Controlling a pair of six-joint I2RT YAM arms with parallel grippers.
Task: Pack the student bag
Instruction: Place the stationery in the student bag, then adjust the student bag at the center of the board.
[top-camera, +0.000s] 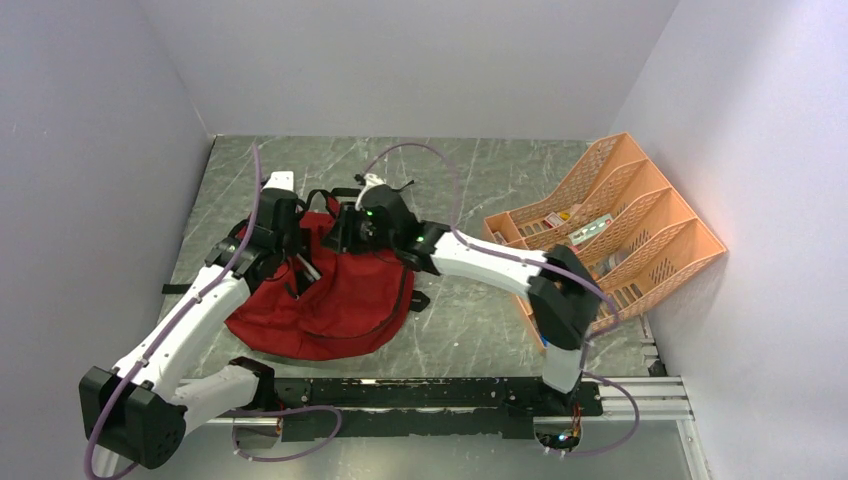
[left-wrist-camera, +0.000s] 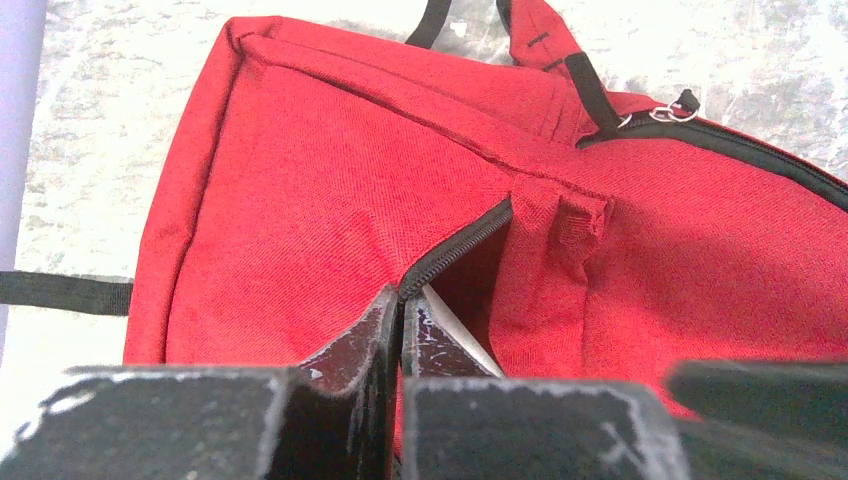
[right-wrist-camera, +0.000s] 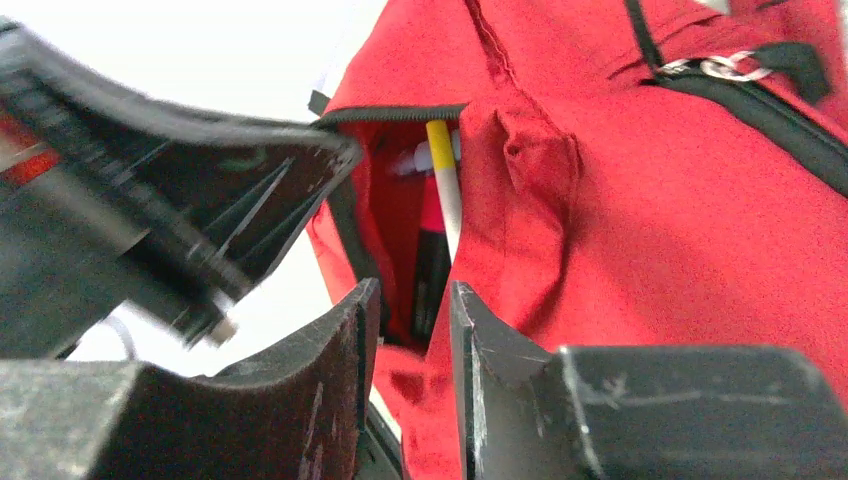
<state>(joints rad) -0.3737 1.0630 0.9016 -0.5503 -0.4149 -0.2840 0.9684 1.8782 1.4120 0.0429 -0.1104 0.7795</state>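
The student bag (top-camera: 330, 300) lies slumped on the desk (top-camera: 470, 330), left of centre, its top toward the far edge. The left hand (left-wrist-camera: 402, 335) is pinched tight on the zipper edge of the bag's open pocket. The right hand (right-wrist-camera: 412, 320) hovers at that opening, fingers a little apart and gripping nothing. Inside the pocket stands what looks like a yellow-and-white pen (right-wrist-camera: 445, 190). An orange organiser (top-camera: 640, 230) sits at the right edge.

Premises: a robotics test cell, not a lived-in room. Evidence: plain pale walls (top-camera: 420, 60) box in a grey marbled tabletop (top-camera: 480, 330) on three sides. A left arm (top-camera: 180, 335) and a right arm (top-camera: 490, 262), both white and black, are bolted to a black rail (top-camera: 440, 392) at its near edge, trailing purple cables (top-camera: 258, 180).
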